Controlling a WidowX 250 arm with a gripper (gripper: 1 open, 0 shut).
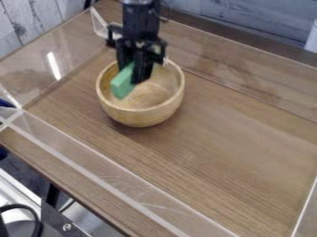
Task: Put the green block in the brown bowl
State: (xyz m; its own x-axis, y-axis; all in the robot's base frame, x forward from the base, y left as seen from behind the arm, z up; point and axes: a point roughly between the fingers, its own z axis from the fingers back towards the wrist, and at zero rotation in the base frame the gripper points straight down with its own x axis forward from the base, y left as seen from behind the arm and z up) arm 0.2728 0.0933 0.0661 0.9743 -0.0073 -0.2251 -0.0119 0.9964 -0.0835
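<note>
The gripper (133, 67) holds the green block (124, 81) tilted inside the brown bowl (161, 109) on the desk (223, 139). The block seems to hang just above the bowl's floor. No writing is legible.

Black arm and gripper

The arm (140, 13) is dark, nearly black, a narrow column coming in from the top edge of the view. It widens into a blocky black gripper (136, 63) with short bracket-like pieces jutting out on either side and dark fingers below. The finish looks matte. Cables, screws and markings are too blurred to make out.
</note>
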